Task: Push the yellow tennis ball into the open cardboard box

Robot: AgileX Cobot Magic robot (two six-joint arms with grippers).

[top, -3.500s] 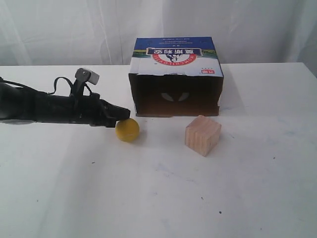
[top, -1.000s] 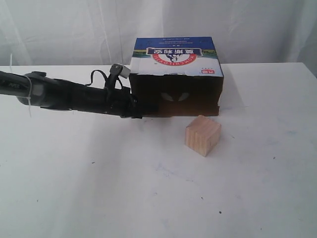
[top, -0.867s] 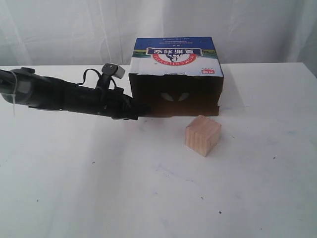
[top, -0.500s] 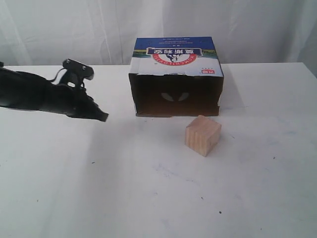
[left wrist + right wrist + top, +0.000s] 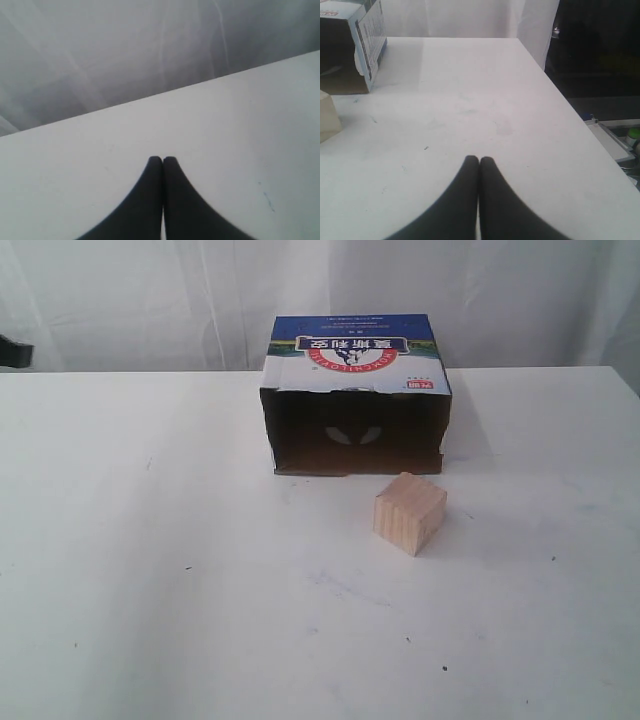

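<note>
The open cardboard box (image 5: pixel 355 390) lies on its side at the back of the white table, its dark opening with two oval holes facing forward. No yellow tennis ball shows in any view; the box's inside is dark and no ball is visible in it. My left gripper (image 5: pixel 162 159) is shut and empty, over bare table near the table's far edge and the curtain. My right gripper (image 5: pixel 479 159) is shut and empty as well, well above the table, to the right of the box (image 5: pixel 367 30). In the exterior view neither gripper shows.
A pale wooden cube (image 5: pixel 410 512) stands just in front of the box's right corner; its edge (image 5: pixel 327 117) also shows in the right wrist view. A dark piece (image 5: pixel 12 350) pokes in at the exterior view's left border. The table's right edge (image 5: pixel 580 120) drops off beside my right gripper.
My left arm has pulled back from the box's opening to the left and left the exterior view. The ball, seen in front of the box's left corner 3.5 s ago, no longer shows.
</note>
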